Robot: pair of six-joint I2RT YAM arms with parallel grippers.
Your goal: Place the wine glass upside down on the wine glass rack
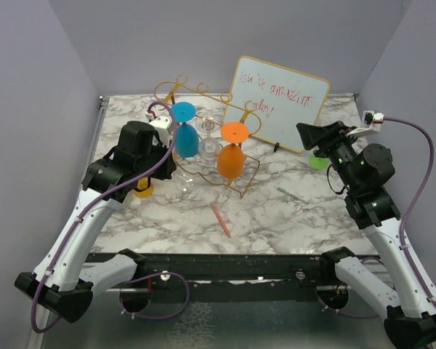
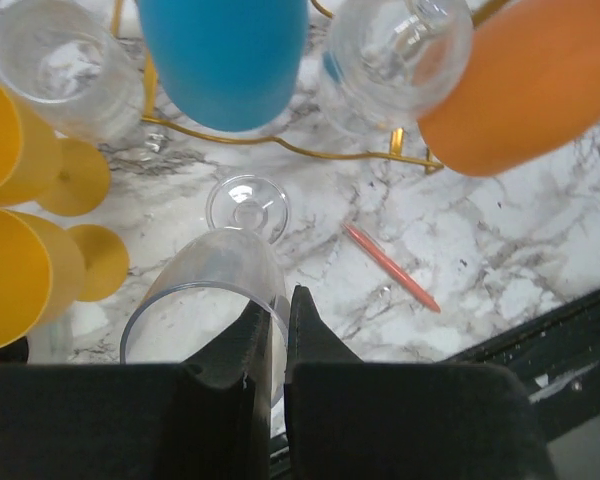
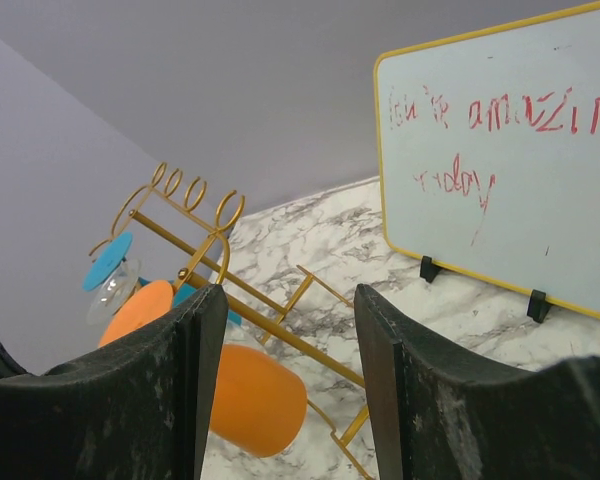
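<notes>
Down at about nine o'clock on the marble table (image 1: 276,218), the left gripper (image 2: 278,300) was pinching the rim of a clear wine glass (image 2: 205,285). Its two fingers were pressed together with the thin wall of the bowl caught between them. From that wrist, the glass had its mouth toward the gripper and its round foot pointing off to twelve o'clock, toward the rack (image 3: 280,330). Whether the foot rested on the table I could not tell. The gold rack stood a little past the middle of the table, toward eleven o'clock. It carried a blue glass (image 1: 183,138) and an orange glass (image 1: 231,160) hanging upside down, the orange one at about four o'clock from the blue, with another clear glass (image 2: 395,55) between them. The pinched wine glass was not on the rack but just in front of it, at roughly six o'clock from the blue one. Two yellow glasses (image 2: 15,270) sat close on its nine o'clock side. A red pen (image 1: 220,219) lay at six o'clock on the table, and a green pen (image 1: 291,194) lay toward four. The right gripper (image 1: 310,135) hung over the two o'clock part of the table, turned toward the rack, its fingers partly open with nothing between them. A whiteboard (image 1: 280,102) with red writing leaned at about one o'clock.
</notes>
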